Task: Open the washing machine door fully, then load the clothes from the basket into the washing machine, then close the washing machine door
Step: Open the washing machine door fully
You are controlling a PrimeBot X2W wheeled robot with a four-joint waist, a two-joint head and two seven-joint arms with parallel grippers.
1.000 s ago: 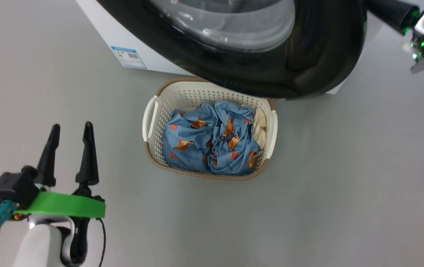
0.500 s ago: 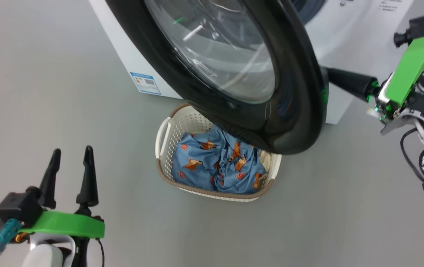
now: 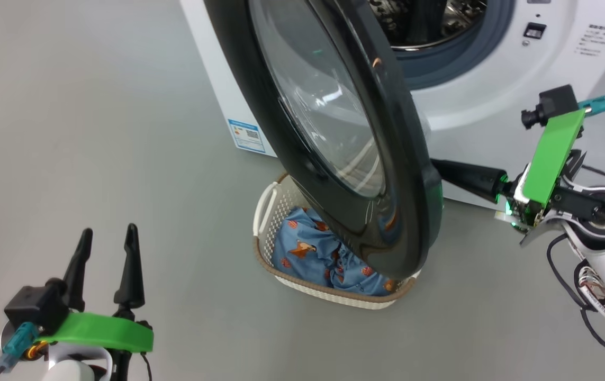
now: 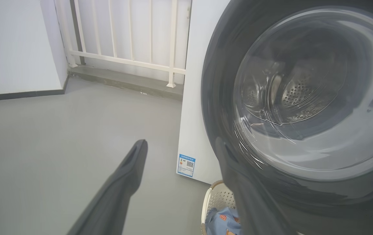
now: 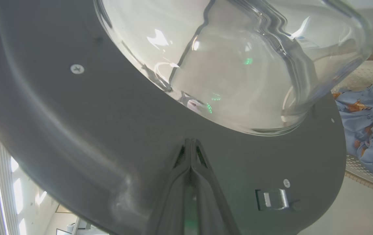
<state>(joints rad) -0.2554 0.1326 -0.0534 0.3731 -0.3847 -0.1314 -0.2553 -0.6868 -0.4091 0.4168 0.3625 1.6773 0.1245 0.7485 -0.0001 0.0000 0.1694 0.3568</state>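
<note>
Right gripper [image 5: 191,142]: jaws pressed flat together, nothing between them. The tips sit at the inner face of the door [image 3: 408,174], on the black rim just below the glass bowl [image 5: 238,65]. A small metal latch [image 5: 272,199] lies beside them on the same rim. From the head view the closed fingers run in behind the door's free edge, and the tips are hidden there.

Left gripper [image 3: 109,233]: jaws spread wide, empty. It hangs low at the left over bare grey floor [image 3: 122,106], well apart from everything, fingers pointing toward the washer [image 3: 466,106].

The door stands part open, hinged at the washer's left, its free edge swung out toward the robot. Behind it the opening shows the grey gasket [image 3: 466,58] and the steel drum [image 3: 429,21].

The basket [image 3: 265,206] sits on the floor just in front of the washer, under the door's lower edge, which hides its far side. The clothes [image 3: 307,254] lie bunched inside it, blue with orange animals. None are in the drum.

A blue label [image 3: 245,135] sits low on the washer's side. A white railing [image 4: 124,32] stands behind, by the wall.
</note>
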